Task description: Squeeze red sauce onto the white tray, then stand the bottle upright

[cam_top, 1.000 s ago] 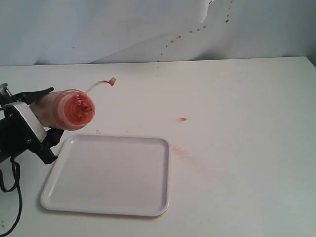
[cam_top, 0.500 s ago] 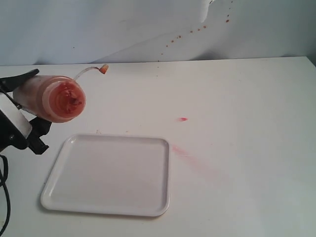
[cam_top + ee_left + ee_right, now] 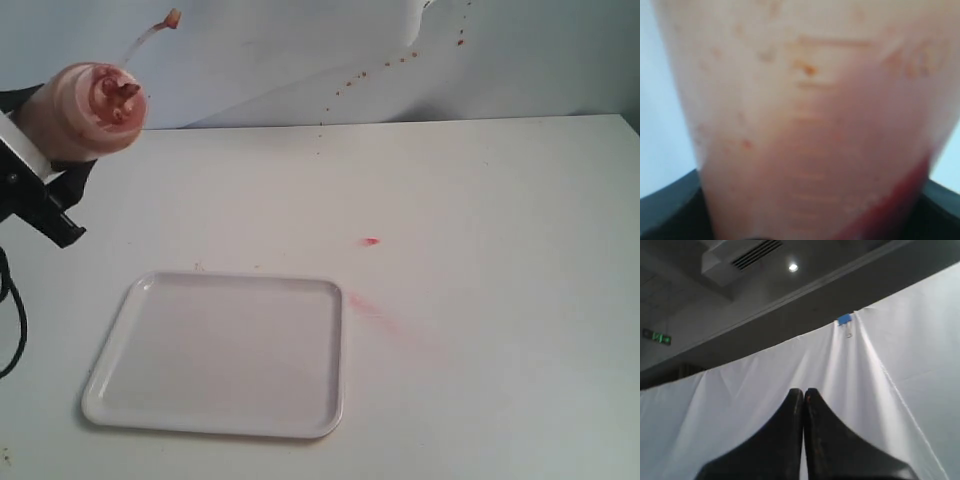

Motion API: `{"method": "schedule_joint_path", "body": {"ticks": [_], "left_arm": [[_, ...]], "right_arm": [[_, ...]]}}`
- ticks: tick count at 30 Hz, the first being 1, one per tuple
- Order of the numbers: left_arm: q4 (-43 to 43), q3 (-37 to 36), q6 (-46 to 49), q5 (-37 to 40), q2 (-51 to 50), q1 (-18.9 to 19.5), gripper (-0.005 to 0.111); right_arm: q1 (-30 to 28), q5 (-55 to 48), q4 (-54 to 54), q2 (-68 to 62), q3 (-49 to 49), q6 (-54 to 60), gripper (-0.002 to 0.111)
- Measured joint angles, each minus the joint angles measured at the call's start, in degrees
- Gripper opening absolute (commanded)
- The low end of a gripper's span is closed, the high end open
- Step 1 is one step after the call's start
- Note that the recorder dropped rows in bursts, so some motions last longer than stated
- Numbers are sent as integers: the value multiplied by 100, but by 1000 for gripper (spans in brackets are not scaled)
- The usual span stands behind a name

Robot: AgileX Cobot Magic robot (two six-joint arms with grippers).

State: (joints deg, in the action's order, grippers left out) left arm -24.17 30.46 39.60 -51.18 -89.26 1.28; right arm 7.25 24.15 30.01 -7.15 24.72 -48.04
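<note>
1. At 10 o'clock in my exterior feed, the left gripper point(image 3: 48, 135) clamps the bottle point(image 3: 92, 108) by its body. Its jaws press in from either side, holding it up off the white table point(image 3: 500, 200).
2. The bottle lies tipped near horizontal, with its red-stained nozzle point(image 3: 118, 90) facing the camera. The thin tethered cap point(image 3: 172, 18) arcs off toward 1 o'clock against the white backdrop point(image 3: 250, 50).
3. In the left wrist view, the smeared translucent wall fills the frame. The red sauce point(image 3: 902, 192) sits inside as a dark mass along one side.
4. The white tray point(image 3: 230, 350) lies flat on the table at 5 o'clock from the bottle, well apart from it.
5. A small red spot point(image 3: 371, 241) marks the table at 2 o'clock from the tray. A faint pink smear point(image 3: 365, 305) lies just beside the tray's far right corner.
6. The right gripper point(image 3: 804, 397) has its fingers pressed together and points up at a white curtain point(image 3: 890, 390).
</note>
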Motion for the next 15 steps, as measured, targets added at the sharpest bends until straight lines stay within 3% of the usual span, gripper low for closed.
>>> {"method": "schedule_joint_path", "body": {"ticks": [4, 10, 15], "left_arm": [[0, 434, 62, 991, 362, 0, 0], [-397, 779, 851, 2131, 891, 0, 0], [-518, 779, 1567, 2611, 1024, 0, 0]], "right_arm": [[10, -156, 1081, -1141, 729, -644, 0], [10, 57, 1719, -3199, 1349, -1040, 0], [10, 684, 2200, -4784, 1826, -1050, 0]]}}
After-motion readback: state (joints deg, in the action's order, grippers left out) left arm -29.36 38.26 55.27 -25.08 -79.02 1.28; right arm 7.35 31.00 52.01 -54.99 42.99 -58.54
